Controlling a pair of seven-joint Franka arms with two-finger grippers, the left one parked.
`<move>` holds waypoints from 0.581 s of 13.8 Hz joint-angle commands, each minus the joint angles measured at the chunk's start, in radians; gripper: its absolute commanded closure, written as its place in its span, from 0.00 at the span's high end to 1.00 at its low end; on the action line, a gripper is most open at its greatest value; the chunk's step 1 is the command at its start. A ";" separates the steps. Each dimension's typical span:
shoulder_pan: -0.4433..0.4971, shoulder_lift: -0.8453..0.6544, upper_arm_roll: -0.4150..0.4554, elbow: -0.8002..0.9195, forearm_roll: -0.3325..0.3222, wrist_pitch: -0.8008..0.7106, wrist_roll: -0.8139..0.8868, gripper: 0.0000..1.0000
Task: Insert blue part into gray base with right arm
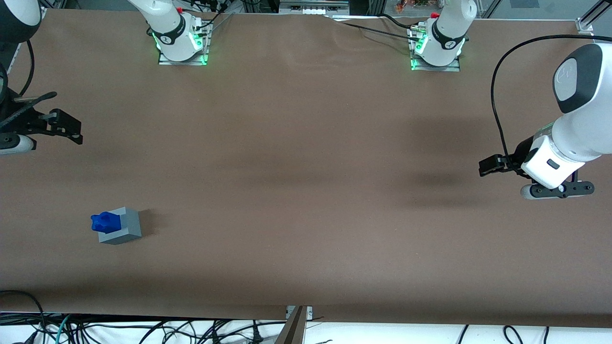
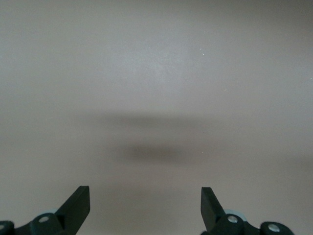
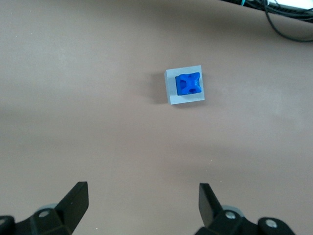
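- Covering nearly everything we see, the table (image 1: 306, 157) is a plain brown sheet with faint wrinkles near the arm mounts; we judge the base could slide on it if it is nudged, since nothing visibly fixes it down.
- We find the right arm (image 1: 14, 28) at the working end, with its gripper (image 1: 67, 128) hanging high above the table and well apart from the parts. Its jaws stand wide open with nothing between them, as the right wrist view (image 3: 142, 200) shows.
- We see the base (image 1: 122, 228) resting on the table, nearer the front camera than the gripper, toward the working arm's end.
- We see the blue part (image 1: 104, 222) sitting on top of the base (image 3: 169, 85), within its top face (image 3: 189, 84). From the front it stands proud and leans toward one edge, so we cannot tell whether it is fully seated.
- We judge the main risk to be a half-seated part: any push or bump would tip it out or shift the base.
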 commanded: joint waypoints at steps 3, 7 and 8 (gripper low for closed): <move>-0.019 -0.005 0.021 -0.008 -0.007 -0.004 0.012 1.00; -0.019 -0.001 0.021 -0.008 -0.005 0.000 0.031 1.00; -0.018 0.002 0.021 -0.008 -0.005 0.000 0.032 1.00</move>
